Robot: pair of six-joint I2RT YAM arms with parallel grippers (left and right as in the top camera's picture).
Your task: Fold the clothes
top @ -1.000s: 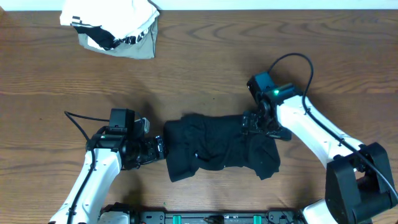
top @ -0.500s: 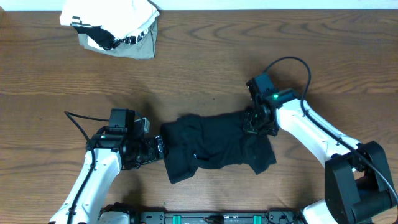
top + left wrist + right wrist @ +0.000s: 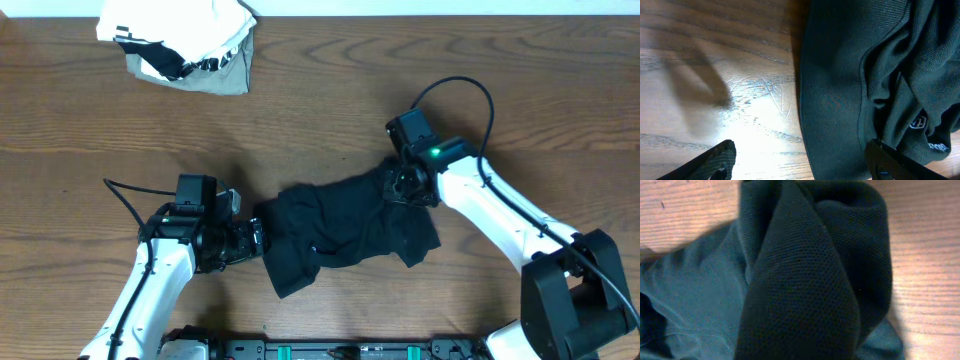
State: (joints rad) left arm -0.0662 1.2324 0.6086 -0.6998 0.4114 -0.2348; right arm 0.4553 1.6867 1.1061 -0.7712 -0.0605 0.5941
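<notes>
Jaws first: the left gripper (image 3: 804, 159) is standing wide apart, one fingertip (image 3: 720, 156) over bare wood and the other over the edge of the black garment (image 3: 340, 235), gripping nothing. The right gripper (image 3: 402, 188) is up off the table at the garment's far right corner. A raised ridge of mesh cloth is filling its wrist view and hiding its fingers, so we cannot tell whether they are clamped.

The garment is lying crumpled on the table (image 3: 320, 110) between the two arms, its white logo (image 3: 917, 121) showing near the left side. We are reading this as spreading before the fold. The right needs a firm pinch and a low, slow pull outward. The left should be taking the opposite edge so the cloth flattens and does not slide along whole.
</notes>
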